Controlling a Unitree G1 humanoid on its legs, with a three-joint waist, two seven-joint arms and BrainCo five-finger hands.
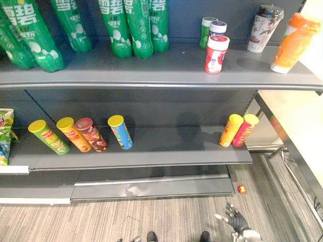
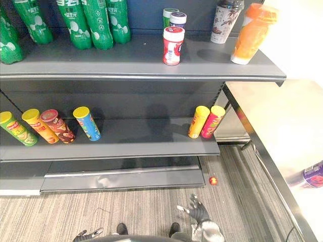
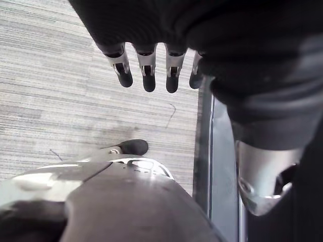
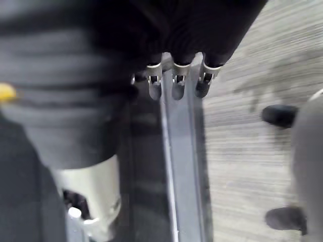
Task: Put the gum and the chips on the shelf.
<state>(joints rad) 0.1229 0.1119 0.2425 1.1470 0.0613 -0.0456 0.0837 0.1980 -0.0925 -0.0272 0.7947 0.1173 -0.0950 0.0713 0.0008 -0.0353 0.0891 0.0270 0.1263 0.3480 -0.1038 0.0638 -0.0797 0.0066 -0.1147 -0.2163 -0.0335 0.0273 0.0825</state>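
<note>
Plainly, we held nothing: our right hand (image 1: pixel 237 220) hung low over the floor with its fingers spread, and our left hand (image 3: pixel 147 60) was straight-fingered and empty too. The red gum jar (image 1: pixel 216 54) stood upright on the top shelf (image 1: pixel 166 68). The chip cans (image 1: pixel 231 130) leaned back on the lower shelf (image 1: pixel 171 146), up and ahead of the nearer right hand.

Gum jars (image 1: pixel 216 54) on upper shelf (image 1: pixel 151 70), right of bottles (image 1: pixel 131 27); chip cans (image 1: pixel 119 132) on lower shelf (image 1: pixel 166 146)
</note>
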